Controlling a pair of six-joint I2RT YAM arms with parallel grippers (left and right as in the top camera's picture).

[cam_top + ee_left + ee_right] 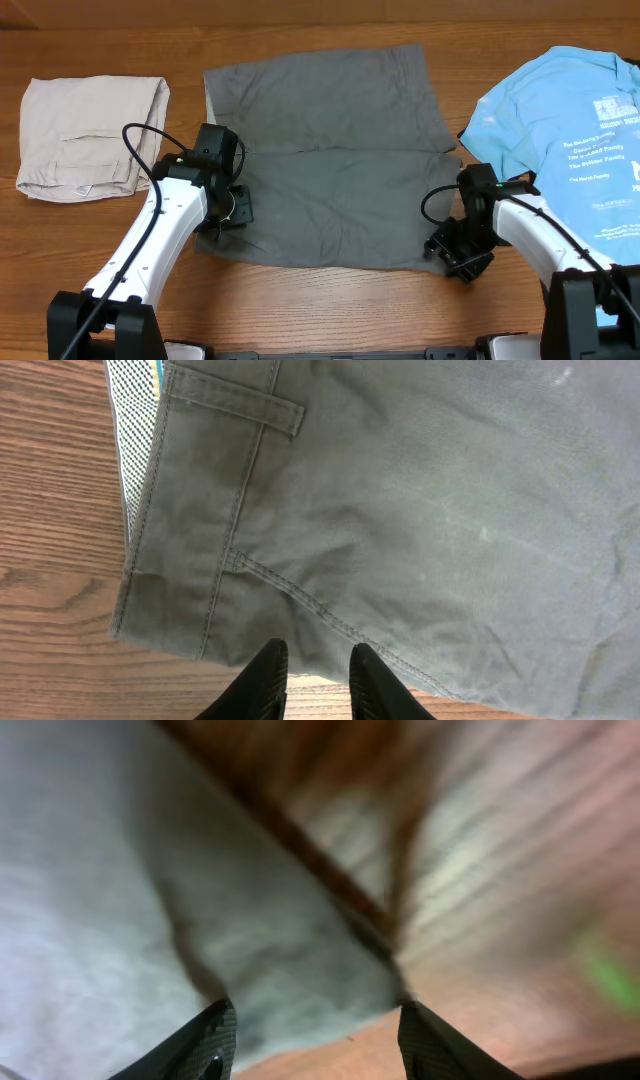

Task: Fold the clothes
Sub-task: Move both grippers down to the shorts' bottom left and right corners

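Left fingers (pixel 265 682) narrow, right fingers (pixel 205 1045) wide

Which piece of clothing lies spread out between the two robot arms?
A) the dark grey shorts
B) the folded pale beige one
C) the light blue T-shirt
A: the dark grey shorts lie spread between the left end effector and the right end effector; the T-shirt and beige garment sit off to the sides.

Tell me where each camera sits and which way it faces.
Overhead: above the table, looking down at the grey shorts, beige shorts and blue T-shirt; both arms show.
Left wrist: on the left arm, facing the waistband; left tool shows.
Right wrist: on the right arm, blurred, over the shorts' edge; right tool shows.
Shared: the grey shorts.
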